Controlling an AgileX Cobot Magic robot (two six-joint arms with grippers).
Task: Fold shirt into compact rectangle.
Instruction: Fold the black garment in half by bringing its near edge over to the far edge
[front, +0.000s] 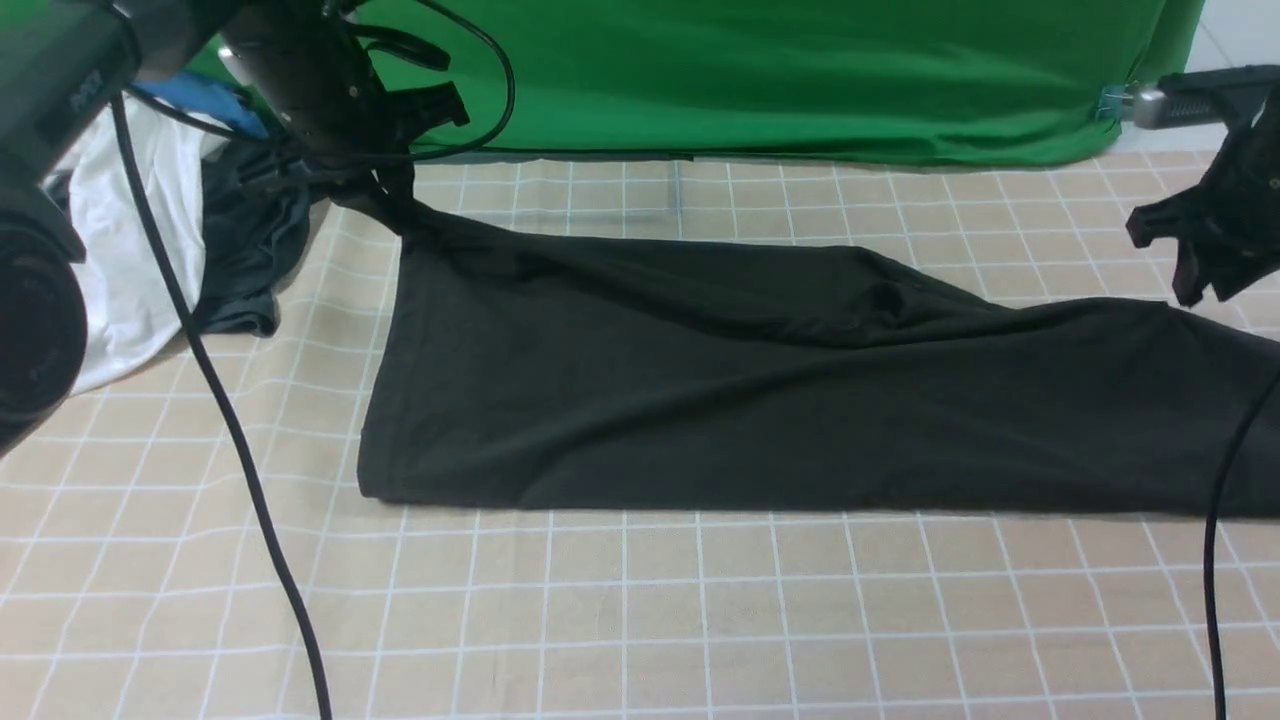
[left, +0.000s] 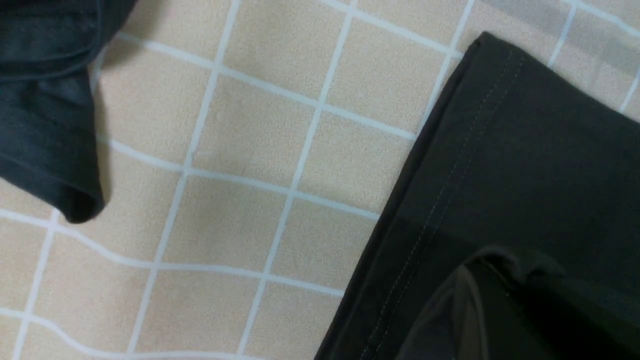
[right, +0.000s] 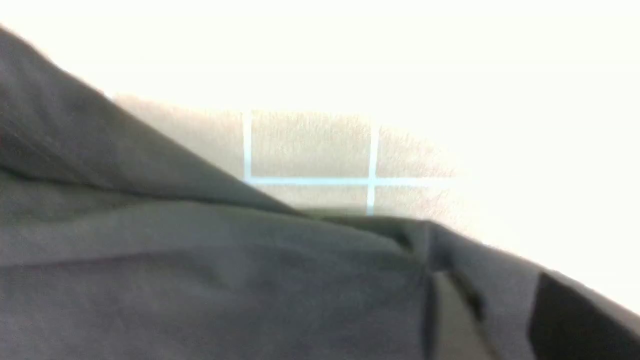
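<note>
Jaws of the left gripper (front: 393, 188) clamp a corner of the large black soft-fabric shirt (front: 760, 400), upper left; right gripper (front: 1185, 262), right edge: jaw state unclear.

A green backdrop (front: 800, 80) hangs behind the beige white-gridded tablecloth (front: 700, 620).

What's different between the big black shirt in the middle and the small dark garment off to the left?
The shirt is far larger than the dark garment. The shirt lies spread in a long band; the dark garment is crumpled beside a white garment. The left gripper pinches a corner of the shirt; no gripper holds the dark garment. Both are dark cloth on the checked tablecloth.
</note>
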